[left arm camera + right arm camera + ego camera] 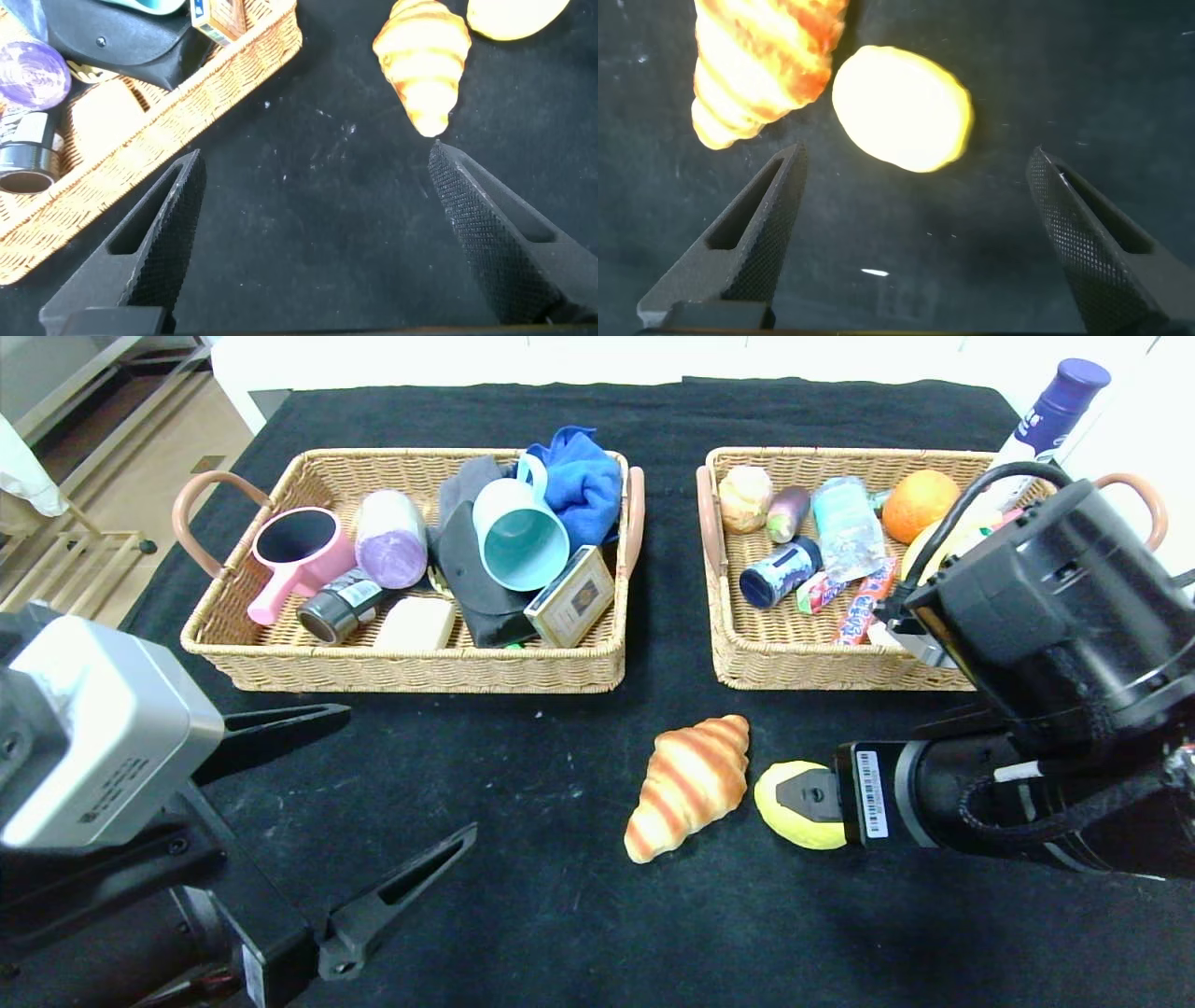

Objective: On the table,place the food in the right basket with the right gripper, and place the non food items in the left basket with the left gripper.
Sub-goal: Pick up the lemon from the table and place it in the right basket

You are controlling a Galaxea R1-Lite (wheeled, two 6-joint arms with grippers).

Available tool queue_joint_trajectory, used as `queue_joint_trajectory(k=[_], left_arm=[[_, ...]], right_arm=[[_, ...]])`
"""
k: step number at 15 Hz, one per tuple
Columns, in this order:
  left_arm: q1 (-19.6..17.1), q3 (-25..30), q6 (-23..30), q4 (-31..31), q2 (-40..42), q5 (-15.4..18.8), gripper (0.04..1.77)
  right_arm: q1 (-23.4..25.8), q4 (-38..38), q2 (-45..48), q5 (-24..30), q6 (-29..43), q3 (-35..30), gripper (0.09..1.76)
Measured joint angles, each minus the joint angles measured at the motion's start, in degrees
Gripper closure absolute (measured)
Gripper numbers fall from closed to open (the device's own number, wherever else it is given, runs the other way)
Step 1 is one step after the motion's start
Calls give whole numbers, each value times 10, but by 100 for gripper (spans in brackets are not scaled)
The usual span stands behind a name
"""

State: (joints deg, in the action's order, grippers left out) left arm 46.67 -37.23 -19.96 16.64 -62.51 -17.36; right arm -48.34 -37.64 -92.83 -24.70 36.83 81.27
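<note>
Right pincer (915, 238): jaws spread wide, empty, hovering over the lemon (794, 805) near the table's front edge, right of centre.
Lemon: on the black table (560, 915), not yet between the fingers, apart from them.
Croissant (689, 784): just beside the lemon, on its left.
Right basket (747, 663): behind both, towards the far right corner, already crowded with food.
Left pincer (373, 812): open, empty, parked over the front left of the table.
Left basket (420, 672): holds the non-food items; none remain on the table.
Risk: the round lemon could roll from an off-centre squeeze, or a finger could nudge the croissant, since the two lie so close.
</note>
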Motion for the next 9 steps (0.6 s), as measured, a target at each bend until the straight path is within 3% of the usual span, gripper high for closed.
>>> queue_joint_trajectory(k=[9], left_arm=[[0, 1, -7, -1, 5, 2, 9]], right_arm=[[10, -3, -52, -2, 16, 21, 14]])
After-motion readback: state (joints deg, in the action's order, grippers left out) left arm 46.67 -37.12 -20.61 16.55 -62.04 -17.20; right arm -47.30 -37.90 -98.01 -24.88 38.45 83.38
